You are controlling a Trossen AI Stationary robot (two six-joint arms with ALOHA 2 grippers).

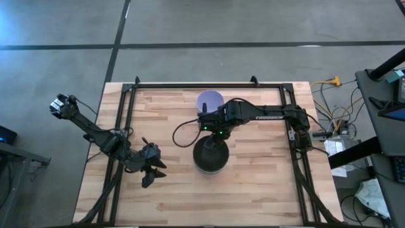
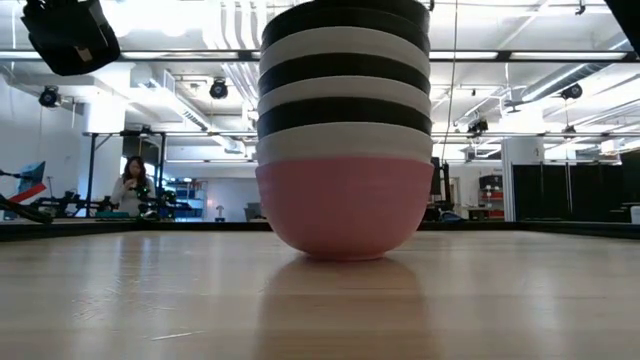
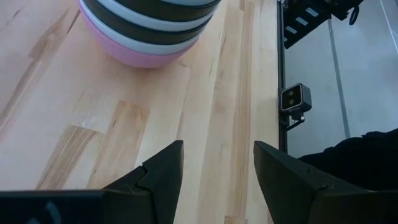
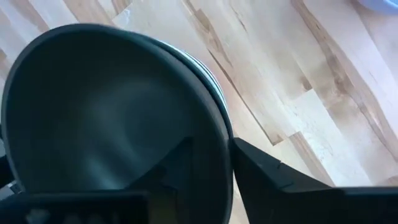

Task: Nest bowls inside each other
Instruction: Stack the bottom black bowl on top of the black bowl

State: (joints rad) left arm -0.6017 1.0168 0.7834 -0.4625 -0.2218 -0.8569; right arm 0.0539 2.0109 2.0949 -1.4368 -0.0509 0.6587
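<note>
One stack of nested bowls (image 2: 345,125) stands near the middle of the wooden table (image 1: 266,183), with a pink bowl (image 2: 345,205) at its base resting directly on the wood. Above the pink bowl, the low view shows alternating white and black rims, ending in a black top bowl (image 4: 106,106) whose dark interior fills much of the right wrist view. The right gripper (image 4: 210,174) is at the stack, its two fingers (image 4: 267,171) partly open astride the rim of the top bowl, one finger inside the bowl and the other outside its wall. A lavender bowl (image 1: 210,100) sits alone on the table toward the far edge, just behind the right arm and apart from the stack. The left gripper (image 3: 217,168) waits over the table to the left of the stack, well clear of it; its fingers (image 3: 165,168) are spread apart with only bare wood between them, and they hold nothing. A small camera (image 3: 295,99) is mounted at the table edge. Beyond the table, the low view shows a person (image 2: 131,185) standing far back in the room.
</note>
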